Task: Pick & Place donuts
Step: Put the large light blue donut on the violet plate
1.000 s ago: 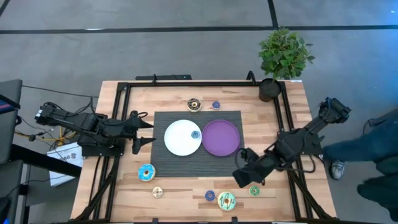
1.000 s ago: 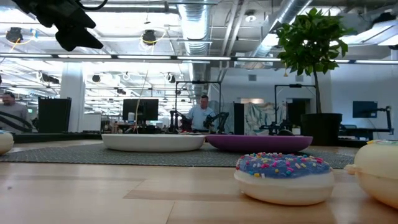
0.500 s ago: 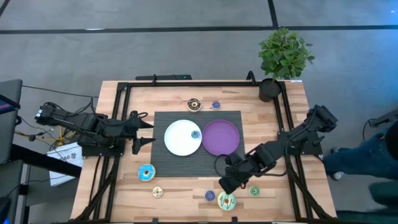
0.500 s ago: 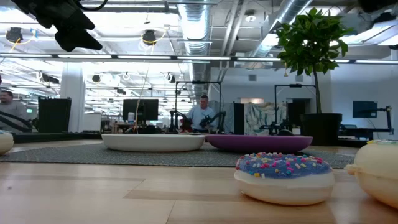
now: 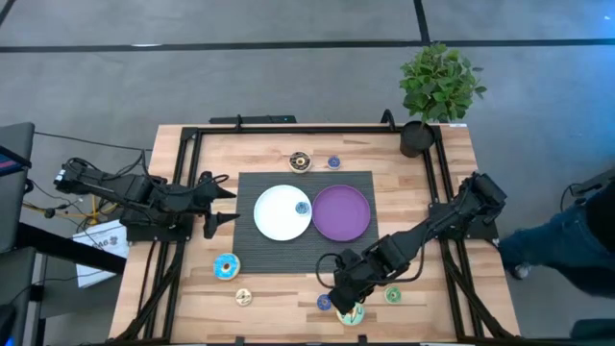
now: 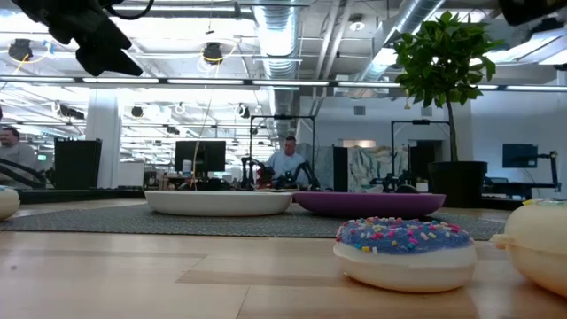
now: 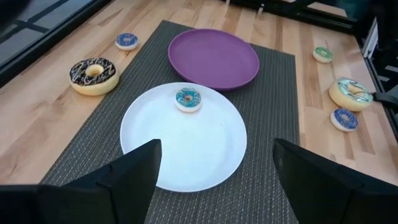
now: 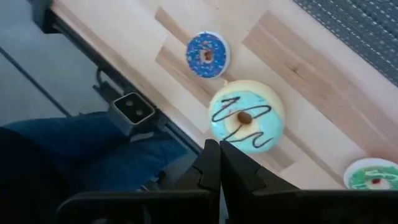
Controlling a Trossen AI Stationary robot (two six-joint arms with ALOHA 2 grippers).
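Several small donuts lie flat on the table. Near its near edge are a blue one, a mint one with a brown squiggle and a green one. A blue donut and a tan one lie left of them. A brown one and a small blue one lie far. One blue donut sits on the white plate. My right gripper is shut, hovering well above the mint donut. My left gripper waits open at the table's left.
The purple plate sits beside the white plate on a grey mat. A potted plant stands at the far right corner. A person is beyond the table's right edge. The low view shows the blue sprinkled donut close by.
My right arm has swung from the table's right side toward the left and the near edge, ending over the mint and blue donuts there. No donut has moved.
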